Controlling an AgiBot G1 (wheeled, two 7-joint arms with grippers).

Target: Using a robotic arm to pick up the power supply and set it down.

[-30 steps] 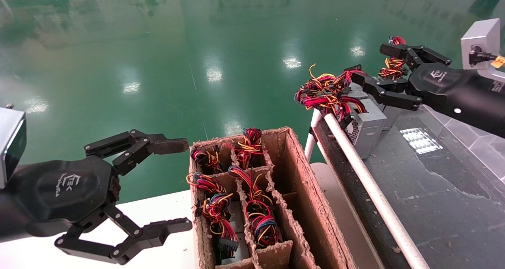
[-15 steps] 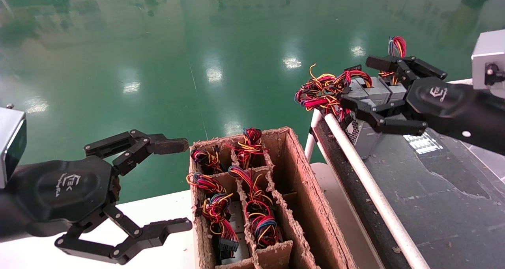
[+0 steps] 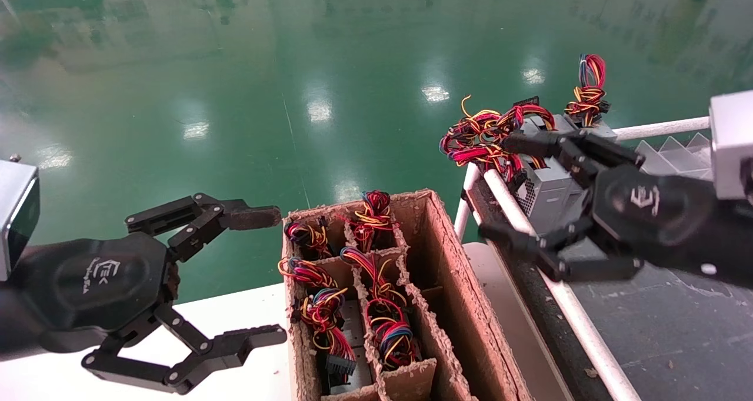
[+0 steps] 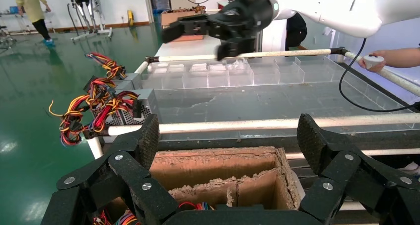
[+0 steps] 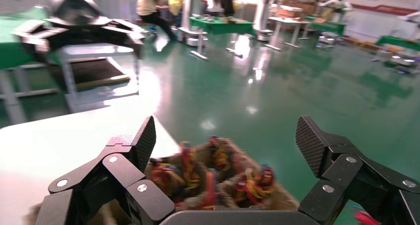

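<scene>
Above the conveyor belt, the right gripper (image 3: 517,192) is held w/ fingers spread and empty; one power supply (image 3: 547,192) is set on the belt, others are upright in box compartments. Judged: return-for-next-unit step, so descent over a box compartment is needed. Left gripper (image 3: 259,277) is parked beside the box, also spread.

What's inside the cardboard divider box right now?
The cardboard divider box holds several tied wire bundles in its left and middle compartments. Grey metal shows beneath some, but the units themselves are mostly covered by wires. The right-hand compartment looks empty, though its bottom is hidden.
</scene>
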